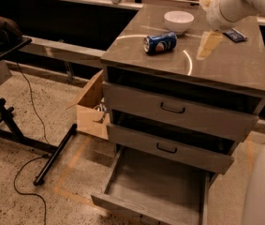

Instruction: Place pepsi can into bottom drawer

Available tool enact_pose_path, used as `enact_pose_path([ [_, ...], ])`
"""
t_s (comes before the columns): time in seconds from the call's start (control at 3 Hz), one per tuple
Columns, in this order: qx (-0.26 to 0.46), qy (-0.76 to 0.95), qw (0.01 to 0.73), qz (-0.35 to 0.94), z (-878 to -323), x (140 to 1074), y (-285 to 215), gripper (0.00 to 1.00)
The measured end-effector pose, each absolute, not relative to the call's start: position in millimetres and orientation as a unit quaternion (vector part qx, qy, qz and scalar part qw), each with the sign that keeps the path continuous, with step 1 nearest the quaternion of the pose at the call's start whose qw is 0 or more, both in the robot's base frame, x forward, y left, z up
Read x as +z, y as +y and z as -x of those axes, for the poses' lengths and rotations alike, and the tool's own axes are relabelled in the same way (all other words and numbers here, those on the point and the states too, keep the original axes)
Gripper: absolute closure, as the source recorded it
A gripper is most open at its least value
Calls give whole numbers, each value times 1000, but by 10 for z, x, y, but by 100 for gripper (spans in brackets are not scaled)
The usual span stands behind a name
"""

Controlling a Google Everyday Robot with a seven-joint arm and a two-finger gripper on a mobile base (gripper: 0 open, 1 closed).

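Observation:
The pepsi can (160,42) lies on its side on the grey cabinet top (169,62), just in front of a white bowl (179,21). My gripper (209,44) hangs over the cabinet top to the right of the can, about a can's length away and not touching it. It is empty. My white arm (244,3) comes in from the top right. The bottom drawer (122,172) is pulled out wide, and its flat grey floor holds nothing. The two upper drawers with black handles stand slightly ajar.
A dark blue packet (235,35) lies at the back right of the cabinet top. An open cardboard box (91,108) sits on the floor left of the cabinet. A black stand (10,121) and a loose cable (24,172) are further left.

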State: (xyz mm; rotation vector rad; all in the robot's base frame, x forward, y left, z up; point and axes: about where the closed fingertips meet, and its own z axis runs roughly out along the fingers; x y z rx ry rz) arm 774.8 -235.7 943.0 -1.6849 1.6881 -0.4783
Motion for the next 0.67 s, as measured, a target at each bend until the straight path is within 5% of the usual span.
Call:
enact_pose_path([
  [0.67, -173, 643, 338, 665, -7943, 9479, -2256, 0],
])
